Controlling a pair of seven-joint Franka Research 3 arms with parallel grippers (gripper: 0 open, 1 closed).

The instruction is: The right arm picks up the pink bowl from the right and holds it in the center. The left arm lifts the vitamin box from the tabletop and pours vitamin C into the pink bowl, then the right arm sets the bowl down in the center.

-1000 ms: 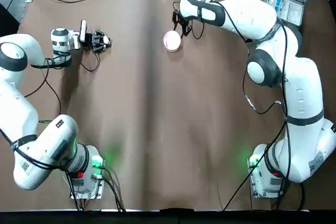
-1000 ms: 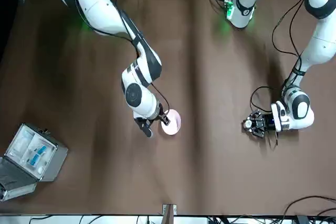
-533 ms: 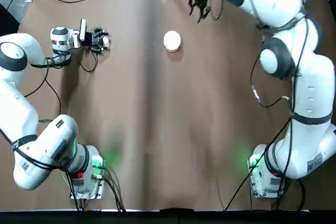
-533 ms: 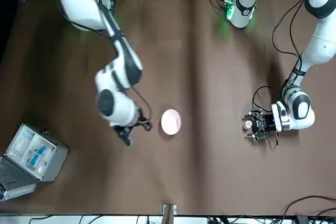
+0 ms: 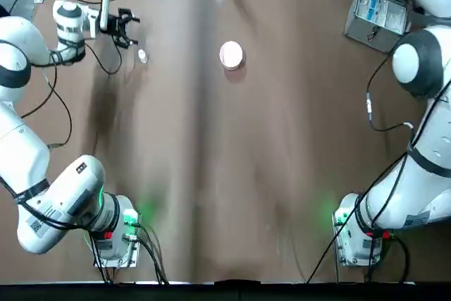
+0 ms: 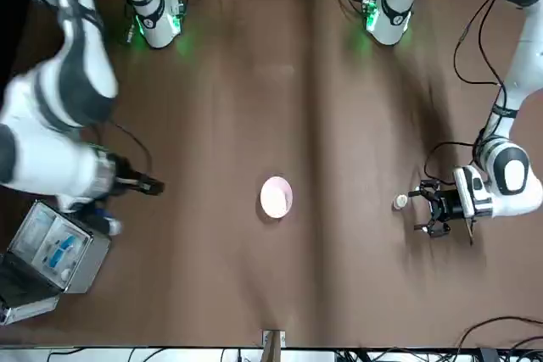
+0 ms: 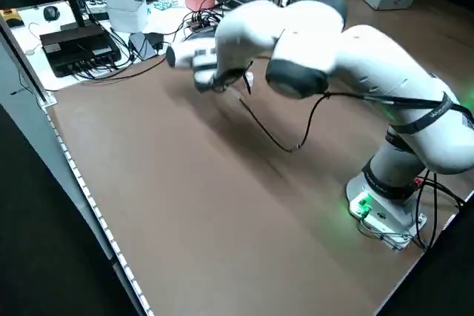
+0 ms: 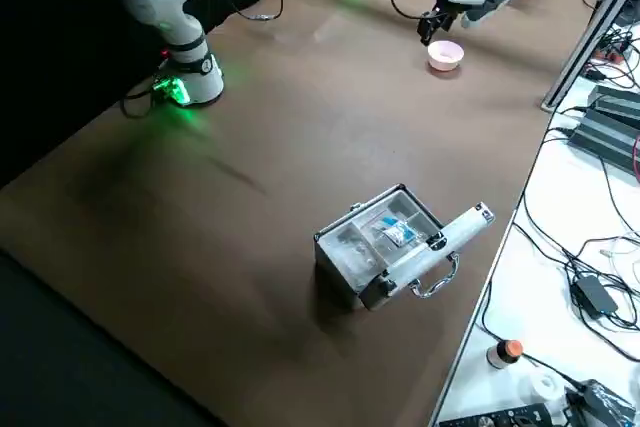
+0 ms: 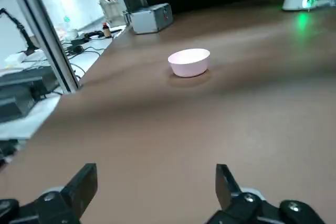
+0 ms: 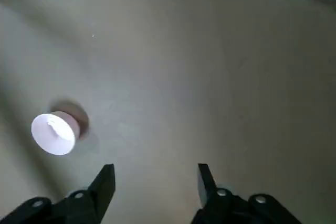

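- Watching the right wrist view, I'm seeing the right gripper (image 10: 156, 174) holding its two fingers spread with nothing between them; the pink bowl (image 10: 54, 134) is sitting beyond its reach.
- In the left wrist view, the left gripper (image 9: 156, 179) is also keeping its fingers wide apart, gripping nothing, and the bowl is resting upright on the tabletop (image 9: 157, 129).
- In the top view, I'm noticing that the left gripper has backed off the vitamin box (image 5: 143, 56), which is now standing free just beside it. The right gripper has swung out past the hinged case (image 5: 373, 37); the bowl is staying put near the center. I'm judging the pour and set-down finished, though I can't confirm vitamins inside.
- In the front view, the right arm (image 6: 81, 82) is passing close to the case, so I'm wanting clearance from its lid. A cable (image 6: 450, 143) is looping by the left arm (image 6: 517, 116).
- In the right side view, the bowl is sitting upright, well apart from the case.
- In the left side view, the left arm is hiding the bowl from me.
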